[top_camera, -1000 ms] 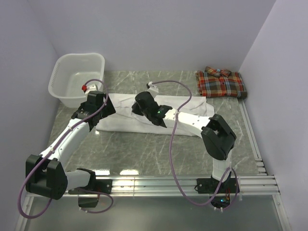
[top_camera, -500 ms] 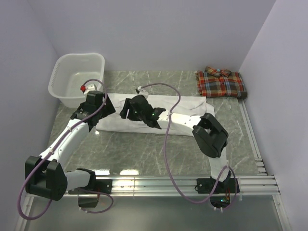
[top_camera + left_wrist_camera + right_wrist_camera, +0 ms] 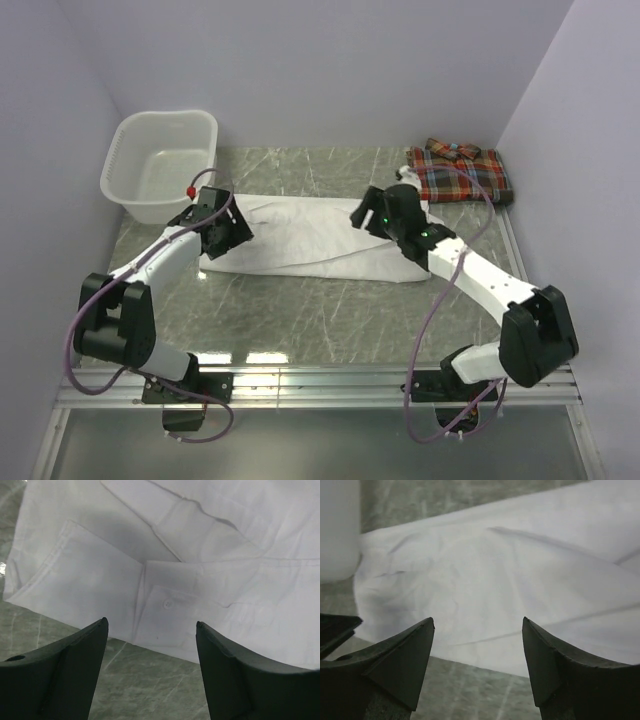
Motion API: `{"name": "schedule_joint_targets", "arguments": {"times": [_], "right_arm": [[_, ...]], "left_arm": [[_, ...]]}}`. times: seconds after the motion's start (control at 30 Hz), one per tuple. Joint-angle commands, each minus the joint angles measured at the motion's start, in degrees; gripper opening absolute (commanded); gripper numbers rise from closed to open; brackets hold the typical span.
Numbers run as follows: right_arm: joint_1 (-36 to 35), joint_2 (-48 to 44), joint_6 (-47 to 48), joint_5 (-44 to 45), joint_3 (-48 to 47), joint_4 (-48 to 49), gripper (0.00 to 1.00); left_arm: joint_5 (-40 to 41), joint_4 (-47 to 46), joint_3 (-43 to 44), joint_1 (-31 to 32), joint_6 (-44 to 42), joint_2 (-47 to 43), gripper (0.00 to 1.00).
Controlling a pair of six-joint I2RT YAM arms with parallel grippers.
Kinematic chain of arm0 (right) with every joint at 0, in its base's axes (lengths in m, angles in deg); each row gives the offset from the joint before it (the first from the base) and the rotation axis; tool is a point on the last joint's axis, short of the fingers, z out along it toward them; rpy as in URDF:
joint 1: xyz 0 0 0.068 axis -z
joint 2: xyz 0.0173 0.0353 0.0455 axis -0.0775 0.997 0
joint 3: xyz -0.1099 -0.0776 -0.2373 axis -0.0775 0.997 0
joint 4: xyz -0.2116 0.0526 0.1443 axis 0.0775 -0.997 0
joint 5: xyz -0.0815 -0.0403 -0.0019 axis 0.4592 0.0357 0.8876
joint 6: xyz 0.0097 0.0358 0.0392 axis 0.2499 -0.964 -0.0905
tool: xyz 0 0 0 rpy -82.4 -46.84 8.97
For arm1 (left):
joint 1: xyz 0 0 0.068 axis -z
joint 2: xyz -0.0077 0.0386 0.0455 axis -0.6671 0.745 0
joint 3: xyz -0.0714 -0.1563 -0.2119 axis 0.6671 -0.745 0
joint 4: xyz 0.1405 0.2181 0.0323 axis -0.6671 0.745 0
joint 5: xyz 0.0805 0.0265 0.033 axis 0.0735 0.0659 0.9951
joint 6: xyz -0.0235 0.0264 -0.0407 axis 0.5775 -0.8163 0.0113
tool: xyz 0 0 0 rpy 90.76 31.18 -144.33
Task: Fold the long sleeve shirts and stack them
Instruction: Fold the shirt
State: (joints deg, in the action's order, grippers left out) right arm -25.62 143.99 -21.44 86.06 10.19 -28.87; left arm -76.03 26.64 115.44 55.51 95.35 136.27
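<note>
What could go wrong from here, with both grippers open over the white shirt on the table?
The plain white cloth shirt lies in loose layers. Under the open left gripper a buttoned cuff sits on top, so a pinch might catch only that layer and drag the fold apart.
The right arm's purple cable appears to arc over the folded red-orange plaid shirt; a swing could snag and shift it.

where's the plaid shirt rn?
Top view: the plaid shirt lies folded in the far-right corner of the table, just beyond the right end of the white shirt.
</note>
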Motion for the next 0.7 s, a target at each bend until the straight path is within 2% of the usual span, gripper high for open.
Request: {"name": "schedule_joint_targets", "arguments": {"times": [0.0, 0.37, 0.5, 0.67], "right_arm": [[4.6, -4.0, 0.0, -6.5, 7.6, 0.9, 0.77], [20.5, -6.8, -10.2, -20.5, 28.4, 13.7, 0.69], [26.7, -5.6, -10.7, -24.5, 31.5, 15.7, 0.68], [29.8, -5.0, -10.9, -26.7, 33.9, 17.0, 0.67]], "left_arm": [[-3.0, -2.1, 1.3, -0.2, 4.0, 1.9, 0.76], [-5.0, -5.6, -0.6, -0.2, 6.7, 7.3, 0.71], [-4.8, -6.3, -1.5, -0.2, 7.1, 8.0, 0.69], [-4.7, -7.3, -3.3, -0.1, 7.7, 8.4, 0.64]]}}
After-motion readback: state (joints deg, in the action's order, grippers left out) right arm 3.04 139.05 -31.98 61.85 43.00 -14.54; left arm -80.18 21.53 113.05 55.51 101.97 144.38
